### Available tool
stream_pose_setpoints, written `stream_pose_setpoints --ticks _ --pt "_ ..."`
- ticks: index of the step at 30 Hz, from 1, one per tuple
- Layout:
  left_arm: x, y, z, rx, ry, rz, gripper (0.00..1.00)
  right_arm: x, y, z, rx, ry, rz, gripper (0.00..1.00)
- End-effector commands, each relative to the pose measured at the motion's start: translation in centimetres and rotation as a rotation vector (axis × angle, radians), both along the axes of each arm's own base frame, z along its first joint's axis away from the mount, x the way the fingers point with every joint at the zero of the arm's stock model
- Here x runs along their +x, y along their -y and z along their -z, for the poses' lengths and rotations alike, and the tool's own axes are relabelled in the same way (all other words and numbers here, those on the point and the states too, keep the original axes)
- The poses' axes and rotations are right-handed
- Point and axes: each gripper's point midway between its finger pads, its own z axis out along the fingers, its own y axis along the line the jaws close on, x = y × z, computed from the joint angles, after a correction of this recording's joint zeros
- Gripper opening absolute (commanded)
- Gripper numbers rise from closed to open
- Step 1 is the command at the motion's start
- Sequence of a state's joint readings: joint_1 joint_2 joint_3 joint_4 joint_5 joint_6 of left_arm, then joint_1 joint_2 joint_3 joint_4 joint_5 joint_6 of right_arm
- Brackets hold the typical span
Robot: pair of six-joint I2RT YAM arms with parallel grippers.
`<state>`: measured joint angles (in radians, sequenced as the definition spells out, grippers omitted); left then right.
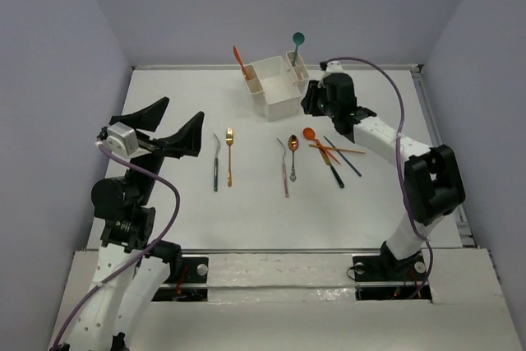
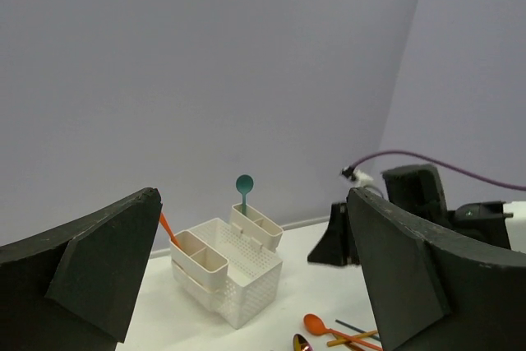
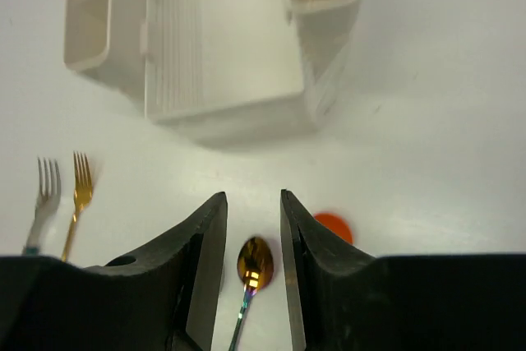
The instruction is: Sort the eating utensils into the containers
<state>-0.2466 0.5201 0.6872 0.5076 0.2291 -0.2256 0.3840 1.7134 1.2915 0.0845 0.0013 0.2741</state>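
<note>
The white plastic box (image 1: 275,88) is square, with ribbed, slotted walls. A teal spoon (image 1: 297,39) and an orange piece (image 1: 238,59) stand upright in its narrow side compartments. A slim gold fork (image 1: 229,154) lies on the matte white bench (image 1: 164,219). The right claw (image 3: 251,207) is narrowly parted and grips nothing. It seems to hover over a glossy gold-bowled spoon (image 3: 255,265), which only the right wrist view shows between its fingers. The left claw (image 2: 253,203) is spread wide and empty.
</note>
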Motion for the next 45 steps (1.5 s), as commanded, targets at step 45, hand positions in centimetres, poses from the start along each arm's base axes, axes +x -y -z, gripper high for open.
stream_pose_setpoints --ticks 45 --pt "-3.1 -0.4 -3.6 -0.032 0.131 0.018 0.99 -9.9 -3.7 17.6 -0.345 -0.446 -0.003 0.22"
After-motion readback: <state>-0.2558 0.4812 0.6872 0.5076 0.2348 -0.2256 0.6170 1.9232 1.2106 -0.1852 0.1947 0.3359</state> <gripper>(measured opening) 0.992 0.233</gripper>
